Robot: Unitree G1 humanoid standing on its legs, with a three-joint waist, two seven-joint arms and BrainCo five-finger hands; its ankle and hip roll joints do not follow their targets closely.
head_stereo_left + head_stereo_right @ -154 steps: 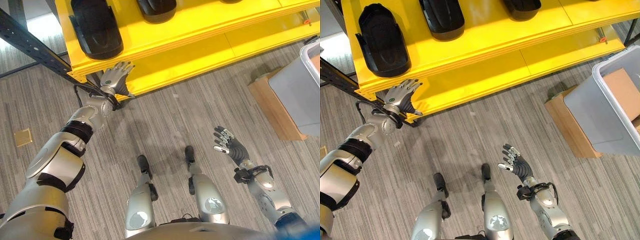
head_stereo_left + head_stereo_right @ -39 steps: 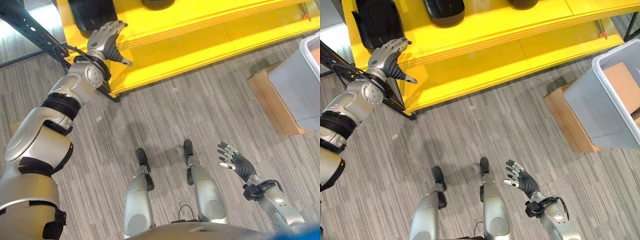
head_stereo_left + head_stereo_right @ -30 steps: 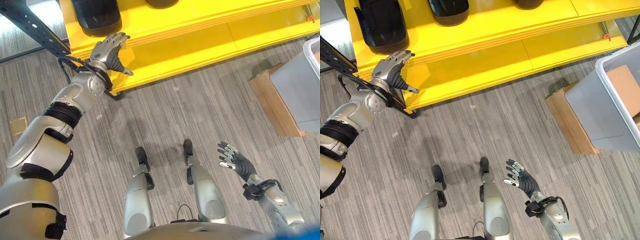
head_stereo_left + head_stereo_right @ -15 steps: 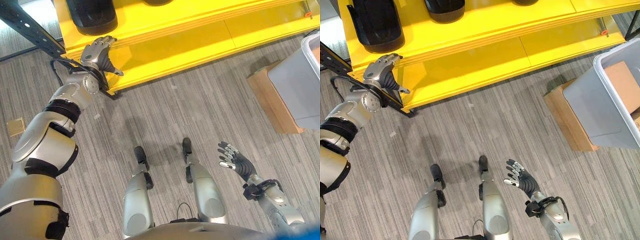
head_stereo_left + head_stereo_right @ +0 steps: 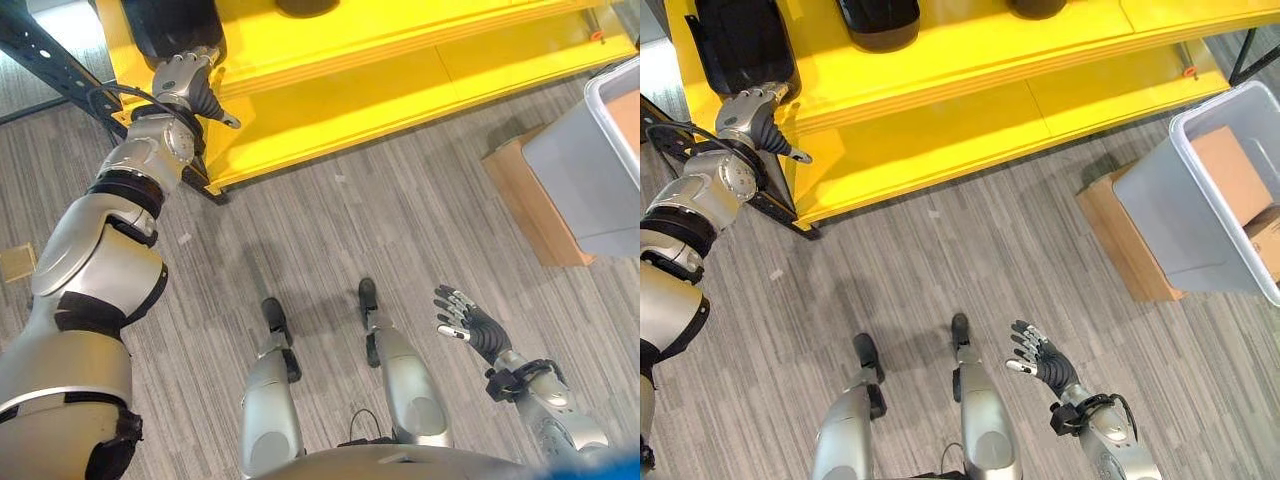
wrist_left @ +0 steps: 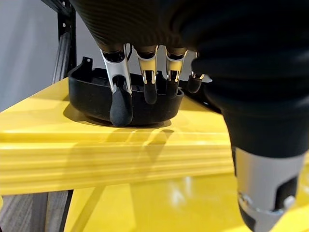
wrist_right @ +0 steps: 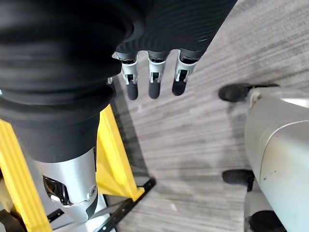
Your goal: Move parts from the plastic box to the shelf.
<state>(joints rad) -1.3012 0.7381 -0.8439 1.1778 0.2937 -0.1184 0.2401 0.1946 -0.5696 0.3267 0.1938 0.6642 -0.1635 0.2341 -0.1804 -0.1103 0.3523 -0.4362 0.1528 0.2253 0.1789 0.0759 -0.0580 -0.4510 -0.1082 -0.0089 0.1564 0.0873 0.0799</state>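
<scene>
- The left robot hand (image 5: 186, 76) is held with relaxed fingers, empty, at the edge of the yellow shelf (image 5: 970, 60), just before a black part (image 6: 120, 94) lying there.
- The right robot hand (image 5: 1040, 359) is spread wide over the floor (image 5: 940, 260).
- The plastic box (image 5: 1210, 210) is seen at the robot's right.

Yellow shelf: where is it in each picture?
Left eye view: yellow shelf across the top.
Right eye view: across the top.
Left wrist view: under the black part, past the left hand.
Right wrist view: likely its yellow leg, beside the wrist.
Shared landmark: the black part.
</scene>
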